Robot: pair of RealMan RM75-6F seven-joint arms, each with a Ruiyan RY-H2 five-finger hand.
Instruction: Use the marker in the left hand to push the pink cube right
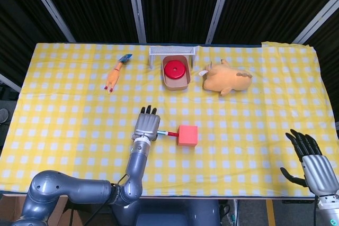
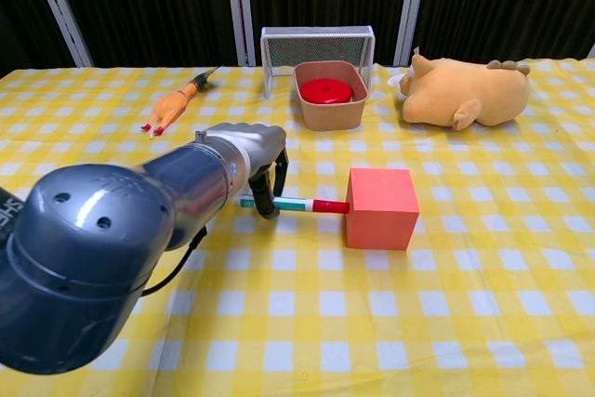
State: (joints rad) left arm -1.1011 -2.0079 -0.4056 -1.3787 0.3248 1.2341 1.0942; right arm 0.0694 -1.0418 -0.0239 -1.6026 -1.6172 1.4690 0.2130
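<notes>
Marker tip at cube's left face.
Left hand point(image 2: 249, 151) grips marker point(image 2: 296, 204), axis horizontal; pink cube point(image 2: 380, 207) directly right. Right hand point(image 1: 312, 162) open, far.

Left arm: reaching forward from the lower left over the counter point(image 1: 63, 130), its grey forearm lying low and pointing away from the robot.
Left robot hand point(image 1: 146, 125): facing knuckles-up, its dark fingers point(image 2: 270, 183) curling down around a marker point(image 2: 288, 204) and holding it level, the marker sticking out toward the robot's right.
Marker tip: its red end is touching the side of the pink cube point(image 2: 381, 208).
Right arm: showing only its wrist at the lower right corner of the head view.
Right robot hand point(image 1: 312, 160): holding nothing, its dark fingers spreading apart and pointing forward near the counter's near edge, well apart from the left robot hand.
</notes>
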